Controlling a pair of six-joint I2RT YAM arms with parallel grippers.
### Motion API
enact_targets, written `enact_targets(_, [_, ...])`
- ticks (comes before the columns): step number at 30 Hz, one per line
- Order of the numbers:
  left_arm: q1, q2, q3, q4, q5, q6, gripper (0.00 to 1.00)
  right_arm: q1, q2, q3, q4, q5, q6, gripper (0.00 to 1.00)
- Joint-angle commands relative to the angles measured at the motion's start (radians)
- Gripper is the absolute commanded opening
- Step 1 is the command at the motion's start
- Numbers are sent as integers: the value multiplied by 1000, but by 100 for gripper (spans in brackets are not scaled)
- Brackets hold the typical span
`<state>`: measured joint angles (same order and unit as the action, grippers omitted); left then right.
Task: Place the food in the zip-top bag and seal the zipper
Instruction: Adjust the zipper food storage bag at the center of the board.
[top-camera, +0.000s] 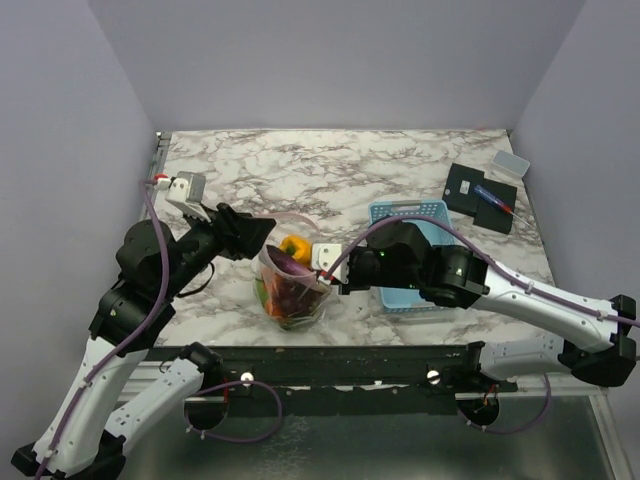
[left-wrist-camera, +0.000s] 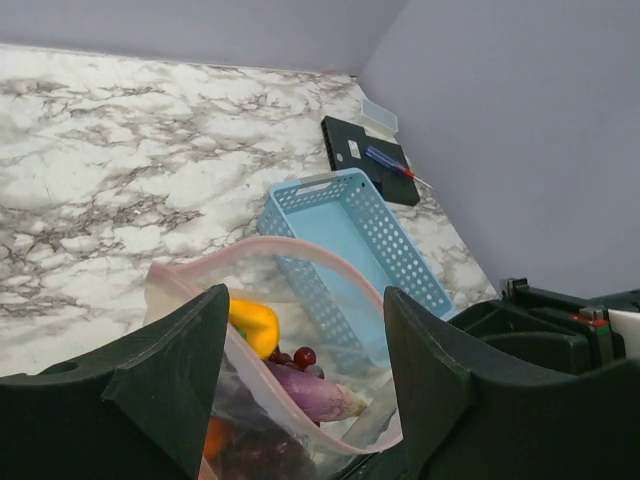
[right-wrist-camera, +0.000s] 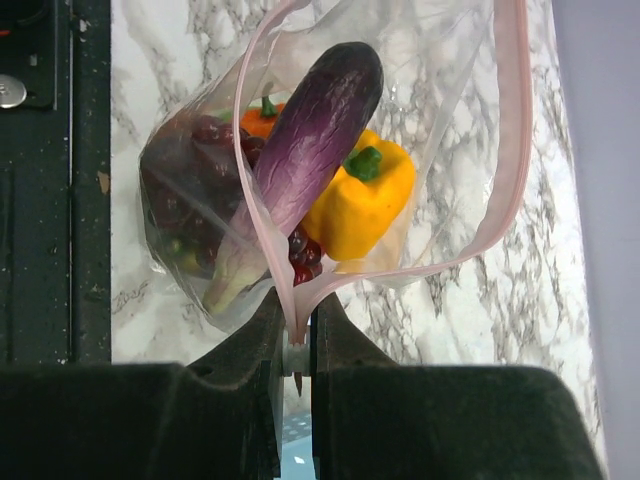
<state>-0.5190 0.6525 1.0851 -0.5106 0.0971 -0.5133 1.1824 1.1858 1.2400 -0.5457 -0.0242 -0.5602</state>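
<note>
Clear zip-top bag (right-wrist-camera: 420, 80), loaded: my right pincer (right-wrist-camera: 293, 340) clamps its zipper (right-wrist-camera: 515, 120) end as anchor; left pincer (left-wrist-camera: 300, 330) gapes, empty, short of mouth.

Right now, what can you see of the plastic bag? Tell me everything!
The zip-top bag is clear, crinkly, soft plastic with a pinkish-red zipper strip round its mouth. The mouth gapes open in a wide loop, not sealed. It sits on the marble table, bulging with a purple eggplant, a yellow pepper and dark grapes. The right hand pinches the strip at one end; the left hand is open, the bag's mouth beyond its fingertips.
</note>
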Motion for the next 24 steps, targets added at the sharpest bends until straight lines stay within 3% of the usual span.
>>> enact_targets(1, [4,30,63,7,138,140,65,-1,38,115,-36,-102,-76,0])
enact_targets(11, [4,77,99,26,441,381,65,-1,84,209,-106,-203,-124,0])
enact_targets(17, [1,126,46,100,672,418,66,-1,69,162,-92,-218,-102,1])
enact_targets(24, [-22,234,46,132,821,447,72,-1,57,143,-97,-258,-90,1])
